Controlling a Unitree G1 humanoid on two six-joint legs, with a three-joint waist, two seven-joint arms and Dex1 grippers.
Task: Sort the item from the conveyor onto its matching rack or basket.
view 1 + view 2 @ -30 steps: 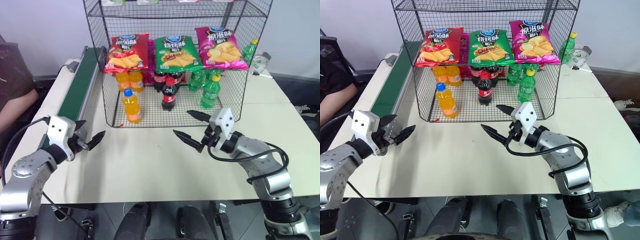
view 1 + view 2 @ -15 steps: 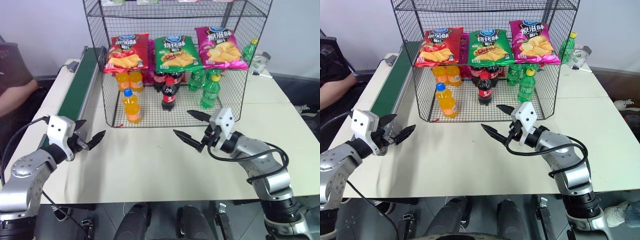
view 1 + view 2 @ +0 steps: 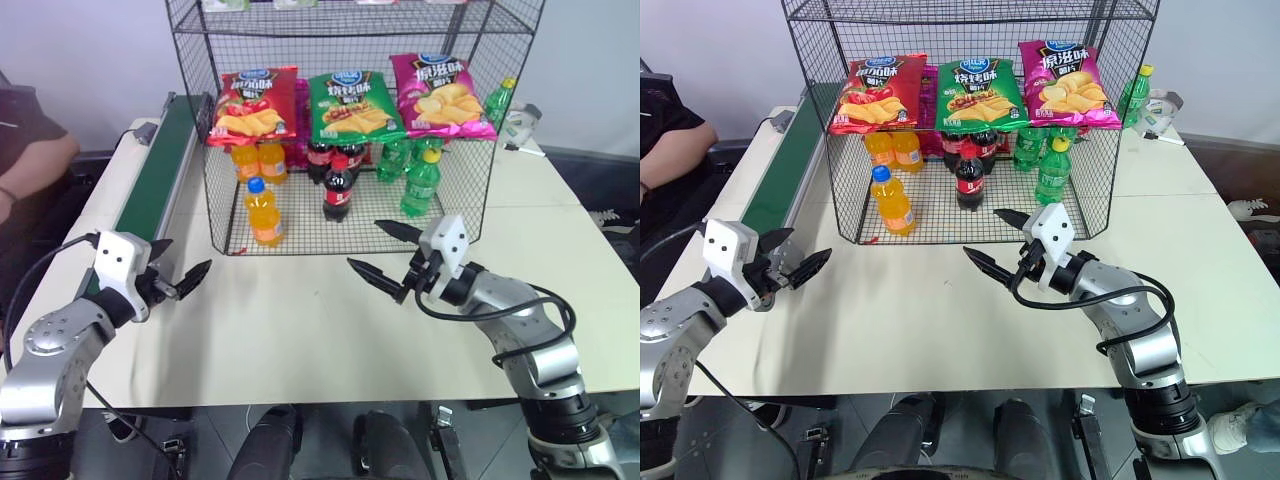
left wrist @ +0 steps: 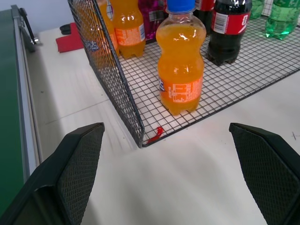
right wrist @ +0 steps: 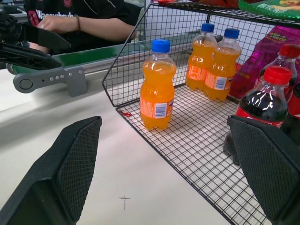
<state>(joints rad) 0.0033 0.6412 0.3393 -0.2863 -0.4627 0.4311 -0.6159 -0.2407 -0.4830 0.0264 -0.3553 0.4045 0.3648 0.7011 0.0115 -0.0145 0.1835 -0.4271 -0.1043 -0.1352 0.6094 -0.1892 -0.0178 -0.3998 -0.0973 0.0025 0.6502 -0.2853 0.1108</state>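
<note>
Left of centre in the left eye view, the orange soda bottle [image 3: 265, 211] stands upright on the rack [image 3: 350, 235] floor; both tools, left [image 3: 180, 280] and right [image 3: 390, 255], hover wide open and empty; rigid, smooth, probably liquid-heavy, best gripped mid-body around the label.

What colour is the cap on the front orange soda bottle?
Blue cap, clearest in the right wrist view.

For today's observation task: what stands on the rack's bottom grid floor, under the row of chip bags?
On the rack floor stand orange soda bottles, cola bottles and green soda bottles. The chip bags cover the rear bottles' tops, so their count is uncertain.
</note>
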